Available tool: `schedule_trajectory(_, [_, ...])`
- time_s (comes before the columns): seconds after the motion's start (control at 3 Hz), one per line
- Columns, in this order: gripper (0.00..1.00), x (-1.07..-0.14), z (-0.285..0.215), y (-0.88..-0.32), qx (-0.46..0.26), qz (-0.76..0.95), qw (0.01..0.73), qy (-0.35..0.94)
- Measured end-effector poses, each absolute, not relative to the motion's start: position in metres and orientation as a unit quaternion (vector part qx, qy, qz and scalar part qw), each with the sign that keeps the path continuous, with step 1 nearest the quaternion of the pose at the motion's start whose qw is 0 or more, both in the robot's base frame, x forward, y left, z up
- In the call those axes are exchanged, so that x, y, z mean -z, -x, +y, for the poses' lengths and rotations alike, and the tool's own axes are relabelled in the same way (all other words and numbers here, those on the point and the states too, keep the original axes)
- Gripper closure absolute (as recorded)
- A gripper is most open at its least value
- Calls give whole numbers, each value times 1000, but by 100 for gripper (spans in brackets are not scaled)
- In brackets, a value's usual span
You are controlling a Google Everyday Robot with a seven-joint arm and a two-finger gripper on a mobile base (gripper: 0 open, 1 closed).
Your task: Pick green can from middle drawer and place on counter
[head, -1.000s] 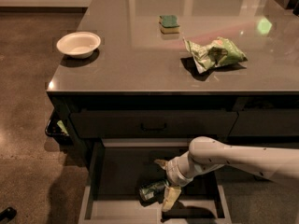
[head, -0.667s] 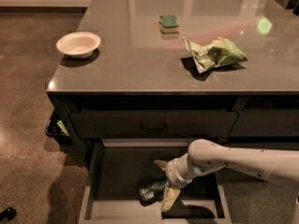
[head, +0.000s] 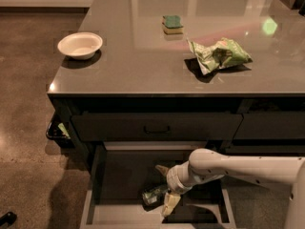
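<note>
The green can lies on its side on the dark floor of the open middle drawer, near the drawer's front. My gripper is down inside the drawer, at the end of the white arm that reaches in from the right. It is open, with one finger behind the can and the other finger in front of it, so the can's right end lies between the fingers. The counter spreads out above the drawers.
On the counter are a white bowl at the left, a green and yellow sponge at the back, and a green and white snack bag at the right. A shut drawer front with a black handle sits just above the open drawer.
</note>
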State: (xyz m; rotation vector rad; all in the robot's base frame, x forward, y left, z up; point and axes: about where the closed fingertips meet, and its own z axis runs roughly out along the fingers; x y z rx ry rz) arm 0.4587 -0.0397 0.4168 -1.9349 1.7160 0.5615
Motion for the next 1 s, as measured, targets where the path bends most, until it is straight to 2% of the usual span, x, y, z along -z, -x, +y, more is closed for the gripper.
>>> schedule_trajectory(0.67, [0,-386,-27,-463,-229,629,234,705])
schedule_trajectory(1.0, [19,-386,-27,-463,-229,629,234,705])
